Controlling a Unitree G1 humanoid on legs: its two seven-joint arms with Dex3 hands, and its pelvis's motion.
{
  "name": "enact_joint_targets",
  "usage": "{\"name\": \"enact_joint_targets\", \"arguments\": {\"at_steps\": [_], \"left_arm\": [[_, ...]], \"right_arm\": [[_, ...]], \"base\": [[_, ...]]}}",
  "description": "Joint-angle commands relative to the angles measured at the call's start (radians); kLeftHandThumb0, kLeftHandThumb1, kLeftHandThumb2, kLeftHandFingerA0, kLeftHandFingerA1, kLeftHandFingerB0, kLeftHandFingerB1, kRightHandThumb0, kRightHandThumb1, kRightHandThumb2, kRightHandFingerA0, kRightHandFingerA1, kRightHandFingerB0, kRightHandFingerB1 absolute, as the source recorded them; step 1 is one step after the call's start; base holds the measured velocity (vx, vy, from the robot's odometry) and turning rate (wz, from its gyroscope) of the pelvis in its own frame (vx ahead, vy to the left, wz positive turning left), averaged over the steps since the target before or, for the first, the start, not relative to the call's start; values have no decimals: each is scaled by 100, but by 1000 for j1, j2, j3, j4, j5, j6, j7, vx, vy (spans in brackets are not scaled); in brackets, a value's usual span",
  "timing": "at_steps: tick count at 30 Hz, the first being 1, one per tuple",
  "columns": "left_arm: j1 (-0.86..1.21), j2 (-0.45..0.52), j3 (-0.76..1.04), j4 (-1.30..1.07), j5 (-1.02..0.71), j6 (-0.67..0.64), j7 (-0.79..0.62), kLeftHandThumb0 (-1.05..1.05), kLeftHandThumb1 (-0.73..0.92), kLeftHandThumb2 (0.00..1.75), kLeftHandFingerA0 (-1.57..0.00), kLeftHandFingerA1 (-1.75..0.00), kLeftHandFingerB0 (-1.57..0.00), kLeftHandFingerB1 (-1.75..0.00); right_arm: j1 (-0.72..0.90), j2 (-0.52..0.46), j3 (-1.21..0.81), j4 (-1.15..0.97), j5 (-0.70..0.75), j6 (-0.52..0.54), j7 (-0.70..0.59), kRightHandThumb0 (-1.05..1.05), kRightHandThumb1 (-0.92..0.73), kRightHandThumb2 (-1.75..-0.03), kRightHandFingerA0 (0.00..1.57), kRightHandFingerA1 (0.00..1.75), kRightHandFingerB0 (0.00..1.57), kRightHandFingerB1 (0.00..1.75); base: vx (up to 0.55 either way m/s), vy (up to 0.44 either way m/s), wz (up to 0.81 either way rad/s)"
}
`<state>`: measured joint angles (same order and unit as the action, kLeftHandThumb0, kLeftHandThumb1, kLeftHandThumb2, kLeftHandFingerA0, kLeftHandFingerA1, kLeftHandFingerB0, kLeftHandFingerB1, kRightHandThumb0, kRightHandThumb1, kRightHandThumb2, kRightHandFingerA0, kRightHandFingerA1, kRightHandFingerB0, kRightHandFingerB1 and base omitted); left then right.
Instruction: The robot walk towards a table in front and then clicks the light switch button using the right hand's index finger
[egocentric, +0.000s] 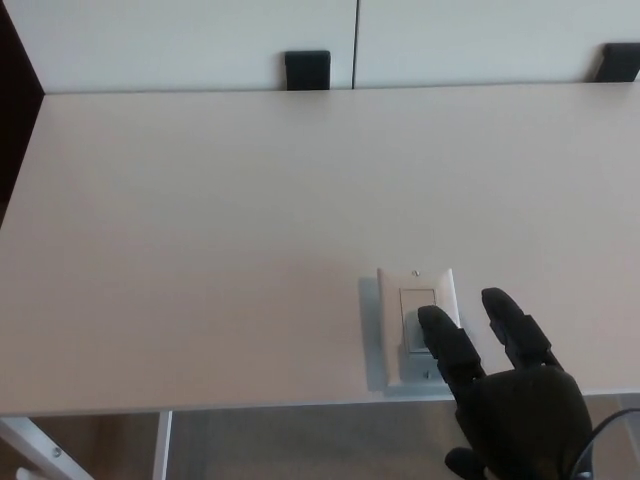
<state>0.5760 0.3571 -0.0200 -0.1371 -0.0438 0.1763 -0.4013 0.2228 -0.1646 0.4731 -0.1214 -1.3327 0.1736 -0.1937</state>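
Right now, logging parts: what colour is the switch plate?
White, seen in the head view: switch plate, near the table's front edge.

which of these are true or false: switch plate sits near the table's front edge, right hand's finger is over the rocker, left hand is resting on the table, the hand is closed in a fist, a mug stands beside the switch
1. The switch plate sits near the front edge of the table. True.
2. A finger of the right hand lies over the lower part of the rocker. True.
3. The left hand rests on the table. False: no left hand shows.
4. The right hand is closed in a fist. False: its fingers are extended and apart.
5. A mug stands beside the switch. False: no mug is there.
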Motion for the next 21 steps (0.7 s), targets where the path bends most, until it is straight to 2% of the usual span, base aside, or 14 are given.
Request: {"name": "enact_joint_targets", "arguments": {"at_steps": [1,21], "left_arm": [[3,18,-1,3,15,18,0,-26,75,62,-42,-39,-33,-33],[16,26,-3,-13,14,22,-3,-27,77,64,-43,-40,-34,-33]], "right_arm": [[16,-16,20,12,-3,29,-24,-75,-37,-73,0,0,5,16],[103,-42,104,-32,-14,60,-46,-77,-39,-74,0,0,5,13]], "base": [[0,0,0],[0,0,0]]}}
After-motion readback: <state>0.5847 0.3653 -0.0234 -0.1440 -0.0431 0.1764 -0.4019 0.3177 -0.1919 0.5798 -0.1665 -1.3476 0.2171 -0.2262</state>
